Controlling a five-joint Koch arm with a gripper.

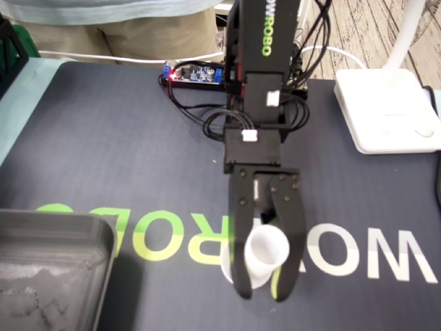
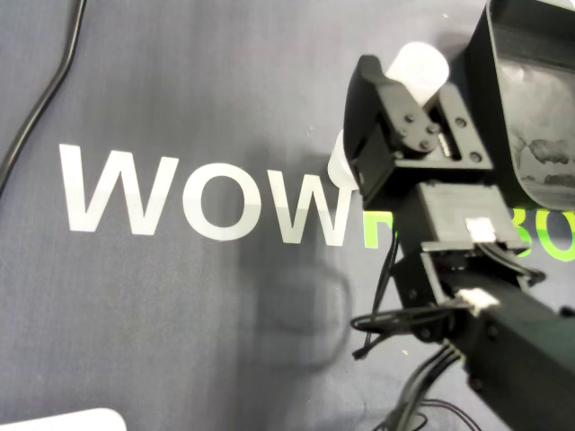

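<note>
A small white cup (image 1: 266,248) stands between the two black fingers of my gripper (image 1: 262,293), low over the dark mat's "WOW" lettering in the fixed view. The fingers press its sides, so the gripper is shut on it. In the overhead view the cup (image 2: 419,66) pokes out past the gripper (image 2: 409,85) near the top edge. A second white round piece (image 1: 231,272) shows just beside the left finger and peeks out beside the gripper from above (image 2: 339,164). I cannot tell what it is.
A grey plastic tray (image 1: 48,269) sits at the bottom left of the fixed view, close to the gripper from above (image 2: 530,99). A white lamp base (image 1: 386,110) stands at the back right. A controller board (image 1: 196,72) and cables (image 1: 213,121) lie by the arm's base.
</note>
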